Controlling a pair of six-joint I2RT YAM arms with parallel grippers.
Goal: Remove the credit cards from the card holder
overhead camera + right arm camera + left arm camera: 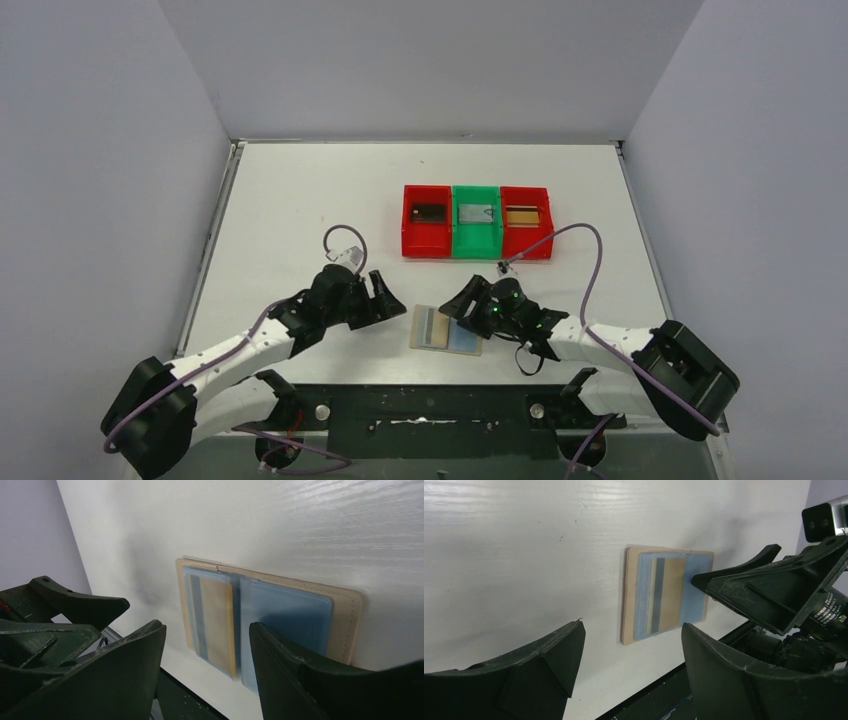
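White tabletop bears the card holder, spread open near the six-o'clock edge, with a tan, dark-striped credit card on its nine-o'clock panel. My left gripper gapes at nine o'clock and my right gripper gapes by the three-o'clock panel. At twelve o'clock, the left red tray, green tray and right red tray each hold one flat card.

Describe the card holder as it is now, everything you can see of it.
The card holder is a tan bifold, leather-like with stitched edges. It lies open and flat on the white table near the front edge, between the two arms. Two pale blue inner panels face up. A tan card with a dark stripe shows on the left panel; the right one looks empty. The right gripper, jaws open, hovers at its right panel; contact unclear.
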